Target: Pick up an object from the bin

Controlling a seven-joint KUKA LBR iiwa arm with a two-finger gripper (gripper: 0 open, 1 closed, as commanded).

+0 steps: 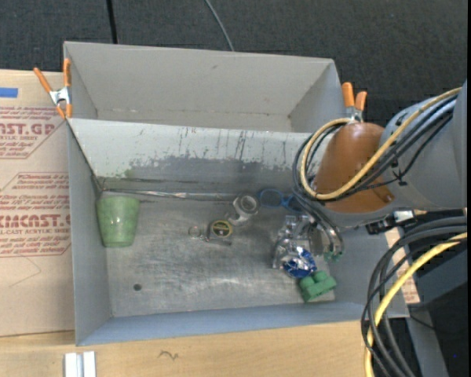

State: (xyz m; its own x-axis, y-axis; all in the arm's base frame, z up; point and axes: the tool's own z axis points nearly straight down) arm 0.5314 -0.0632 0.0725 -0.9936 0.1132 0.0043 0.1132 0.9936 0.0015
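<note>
My gripper [296,239] hangs low over the bin's right front part. Just under its tip lies a small crumpled blue and white thing [298,265], touching or nearly touching it. A green block [317,287] sits right beside that, toward the front right corner. Behind the gripper a blue piece [270,198] lies partly hidden by the arm. A small grey ring [245,205] rests to the left of it on the bin floor.
A small round brass-coloured thing on a short chain [217,230] lies mid-floor. A translucent green cup [118,219] lies on its side against the left wall. The arm's orange cover and cables crowd the right wall.
</note>
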